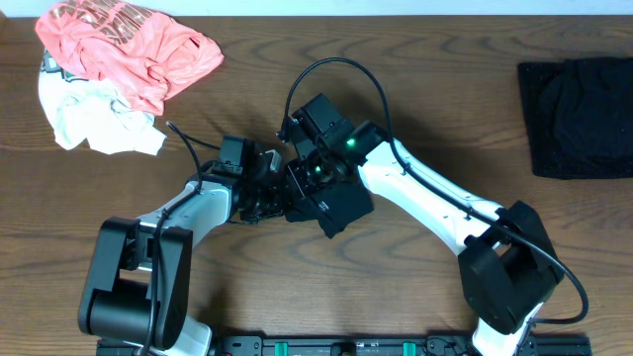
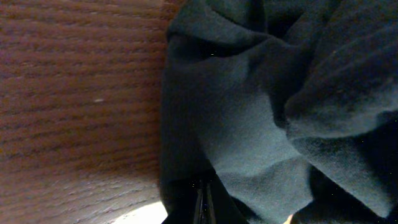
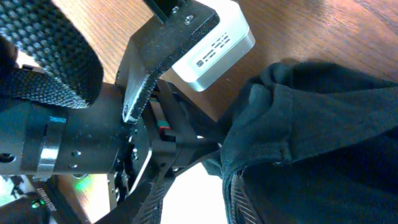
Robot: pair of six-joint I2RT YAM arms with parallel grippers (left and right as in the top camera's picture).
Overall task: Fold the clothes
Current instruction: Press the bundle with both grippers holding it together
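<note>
We see the black garment [image 1: 344, 210] bunched in a small heap at the middle of the bench [image 1: 425, 69], right where the tips of the two arms meet. The left arm [image 1: 188, 213] reaches in from the left, and its jaws are pressed tight together on a fold at the garment's edge. In the right wrist view the dark cloth [image 3: 311, 143] draws to a pinched point where those jaws meet it, just below a white box [image 3: 214, 46] on that wrist. In the left wrist view the same cloth [image 2: 261, 124] fills the right side in soft creases, with bare wood grain on the left.

The right arm [image 1: 435, 203] comes in from the right and bends over the heap. Its jaws stand partly open.

At the far left corner a crumpled coral-pink shirt [image 1: 129, 44] lies partly over a white garment [image 1: 94, 124]. By the right edge, well apart from the heap, lie folded black garments [image 1: 579, 117].
</note>
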